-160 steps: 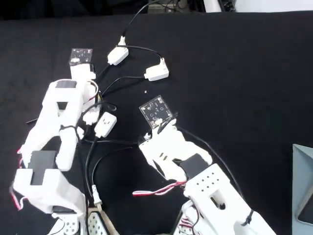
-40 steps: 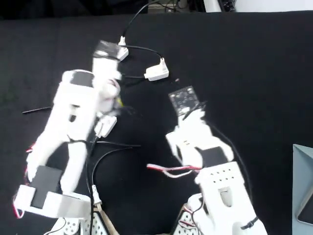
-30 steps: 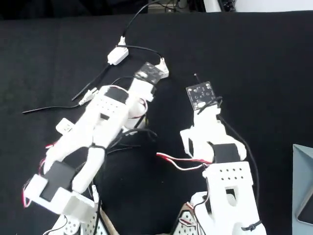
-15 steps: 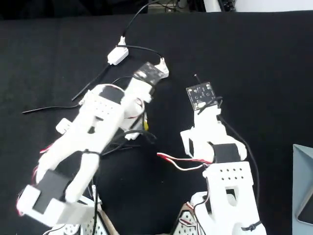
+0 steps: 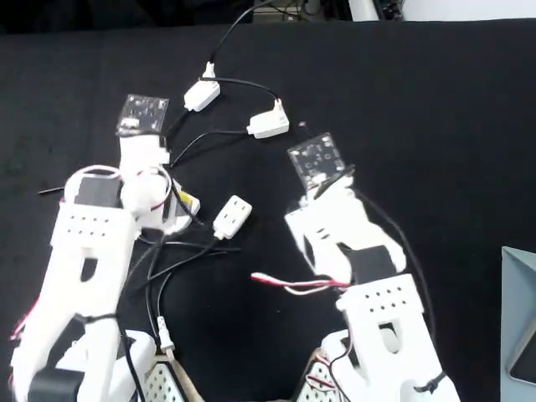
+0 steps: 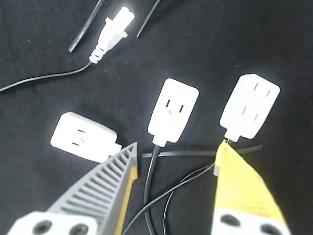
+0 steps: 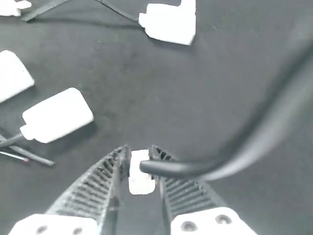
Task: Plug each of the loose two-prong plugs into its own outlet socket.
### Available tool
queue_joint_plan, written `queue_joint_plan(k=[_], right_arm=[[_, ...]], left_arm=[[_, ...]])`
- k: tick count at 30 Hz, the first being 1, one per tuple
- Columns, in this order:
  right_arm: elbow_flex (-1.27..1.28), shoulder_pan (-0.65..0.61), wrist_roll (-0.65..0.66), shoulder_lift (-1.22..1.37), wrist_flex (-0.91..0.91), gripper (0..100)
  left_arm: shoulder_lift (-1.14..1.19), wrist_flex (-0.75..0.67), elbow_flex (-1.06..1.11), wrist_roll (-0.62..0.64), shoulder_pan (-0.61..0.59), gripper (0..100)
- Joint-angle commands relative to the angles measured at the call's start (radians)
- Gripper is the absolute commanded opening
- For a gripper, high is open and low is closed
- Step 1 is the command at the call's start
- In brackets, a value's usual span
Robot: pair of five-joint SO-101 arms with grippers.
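Three white outlet sockets (image 6: 173, 110) lie on the black bench (image 6: 274, 39) just ahead of the left gripper (image 6: 177, 146), whose jaws stand spread and empty. A loose two-prong plug (image 6: 111, 35) lies beyond them. The right gripper (image 7: 139, 155) is clenched on another white plug (image 7: 140, 182), whose black cord (image 7: 220, 161) crosses its fingers.

Loose white plug (image 6: 111, 34) beside white sockets (image 6: 173, 112)

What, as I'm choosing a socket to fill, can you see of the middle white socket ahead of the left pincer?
The middle socket is a white, plastic-looking block with rounded corners, lying flat and face up on the black cloth. Its face shows two slots and a round hole, all empty. A black cable leaves its narrow end toward the open left pincer, which hangs apart from it.
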Motion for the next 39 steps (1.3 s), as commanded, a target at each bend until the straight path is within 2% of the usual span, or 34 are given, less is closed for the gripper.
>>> queue_joint_plan(k=[1,5,10,16,24,26,29,31,36,39], right_arm=[[-0.056,-0.031,-0.034,0.004,-0.031,1.2],[-0.047,-0.003,-0.08,-0.004,-0.021,1.2],[-0.028,0.109,-0.08,-0.004,-0.02,1.2],[0.028,0.124,-0.074,-0.004,-0.029,1.2],[0.03,0.124,-0.075,-0.004,-0.029,1.2],[0.03,0.124,-0.074,-0.004,-0.029,1.2],[0.028,0.124,-0.072,-0.004,-0.029,1.2],[0.028,0.124,-0.072,-0.004,-0.029,1.2],[0.03,0.126,-0.071,-0.004,-0.029,1.2],[0.03,0.126,-0.071,-0.004,-0.029,1.2]], left_arm=[[-0.058,-0.106,0.064,-0.043,0.01,26],[-0.031,-0.226,0.145,-0.143,0.076,27],[0.054,-0.331,0.159,-0.155,0.159,30],[0.252,-0.491,0.131,-0.163,0.225,30],[0.497,-0.488,-0.007,-0.206,0.283,29],[0.557,-0.491,-0.045,-0.226,0.283,25],[0.617,-0.488,-0.091,-0.356,0.286,13],[0.626,-0.486,-0.096,-0.399,0.311,11],[0.58,-0.486,-0.048,-0.417,0.381,10],[0.512,-0.493,0.035,-0.534,0.438,11]])
